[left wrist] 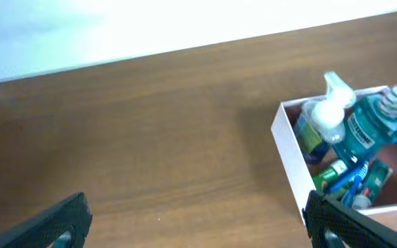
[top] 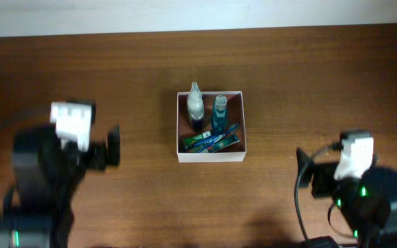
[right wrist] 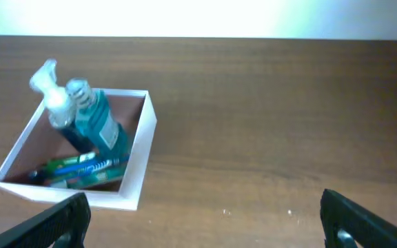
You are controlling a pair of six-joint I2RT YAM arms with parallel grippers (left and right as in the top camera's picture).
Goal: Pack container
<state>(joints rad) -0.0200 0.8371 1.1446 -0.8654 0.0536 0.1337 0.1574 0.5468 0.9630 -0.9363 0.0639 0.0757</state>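
The left gripper (left wrist: 197, 203) and the right gripper (right wrist: 204, 200) each have their fingers spread wide, holding nothing. The container (top: 210, 158) sits on the desk (top: 309, 76), ahead and to the right of the left gripper and ahead and to the left of the right gripper, touching neither. It holds a white spray bottle (top: 195, 103), a teal bottle (top: 220, 114) and green-blue packets (top: 212, 141).

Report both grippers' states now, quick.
Left gripper: open, black fingers spread wide, holding nothing.
Right gripper: open, black fingers spread wide, holding nothing.
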